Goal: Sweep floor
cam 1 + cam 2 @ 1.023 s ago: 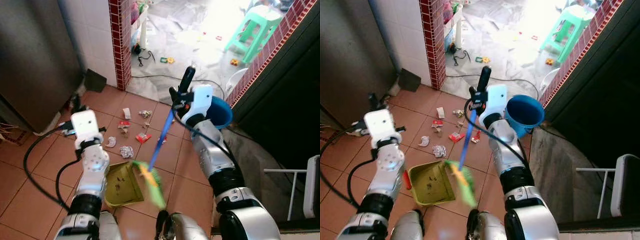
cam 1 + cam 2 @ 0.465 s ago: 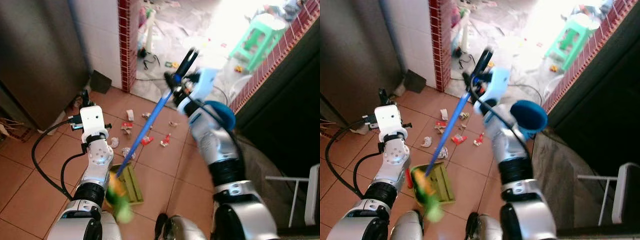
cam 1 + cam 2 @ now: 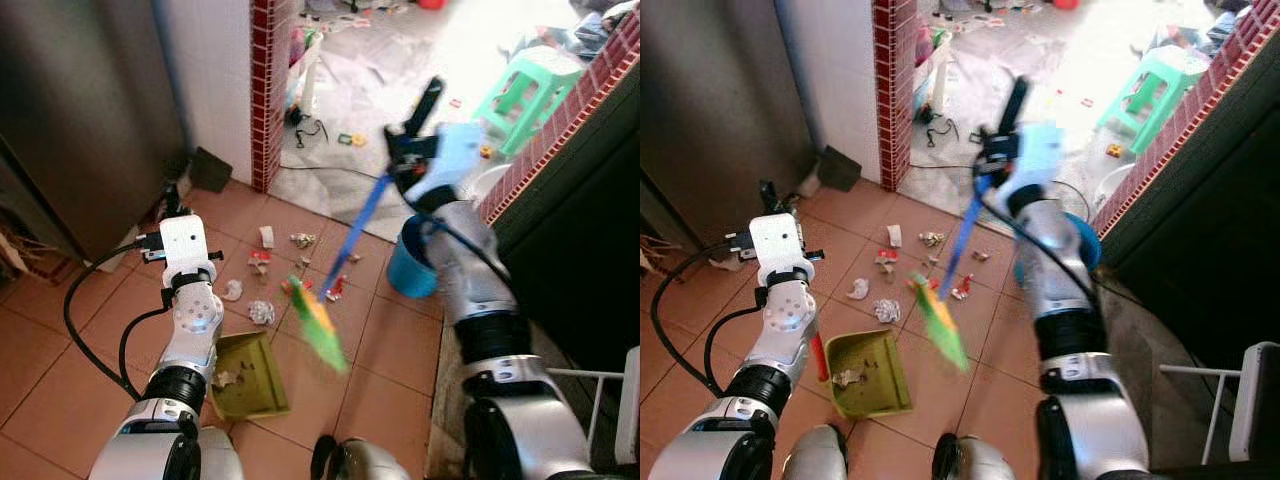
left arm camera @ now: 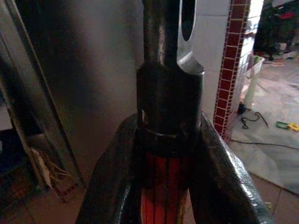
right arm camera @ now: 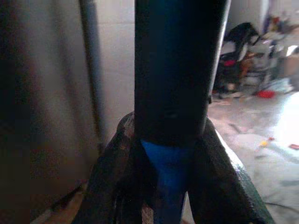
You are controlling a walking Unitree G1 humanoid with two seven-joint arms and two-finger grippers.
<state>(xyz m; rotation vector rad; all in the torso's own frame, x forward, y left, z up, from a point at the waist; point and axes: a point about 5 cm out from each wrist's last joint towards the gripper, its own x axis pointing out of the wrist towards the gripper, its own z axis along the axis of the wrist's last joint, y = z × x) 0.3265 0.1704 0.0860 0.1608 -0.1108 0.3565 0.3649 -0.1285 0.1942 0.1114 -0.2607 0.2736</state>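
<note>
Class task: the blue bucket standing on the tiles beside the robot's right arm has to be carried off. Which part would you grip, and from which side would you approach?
Grip the rim of the blue bucket, coming from above. It stands upright with its mouth open upward, so one finger can probably go inside the wall and one outside. No handle can be made out. The right hand is shut on the broom, so it would likely need to be freed first.
</note>
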